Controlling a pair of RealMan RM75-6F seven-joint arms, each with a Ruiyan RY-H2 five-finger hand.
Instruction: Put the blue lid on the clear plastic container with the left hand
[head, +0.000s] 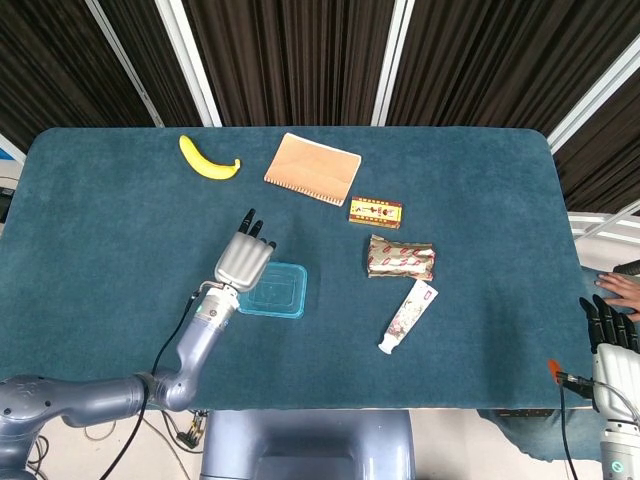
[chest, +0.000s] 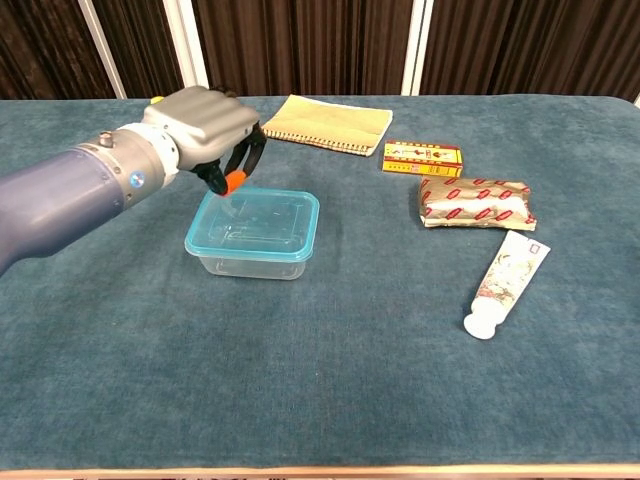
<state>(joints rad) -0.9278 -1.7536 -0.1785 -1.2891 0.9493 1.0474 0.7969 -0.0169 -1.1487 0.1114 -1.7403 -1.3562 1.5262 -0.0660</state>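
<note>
Head view: the clear plastic container (head: 274, 290) sits mid-tabletop (head: 120, 230) with the blue lid (head: 285, 303) on it, and the left robot hand (head: 241, 259) is just off its left edge, fingers pointing toward the far side. The right robot hand (head: 611, 335) hangs past the right edge of the tabletop, fingers straight and slightly apart, holding nothing.

Chest view: the left robot hand (chest: 205, 123) hovers above the far-left corner of the container (chest: 254, 238), palm down, fingers curled loosely with nothing in them. The lid (chest: 300, 205) looks seated on the rim.
</note>
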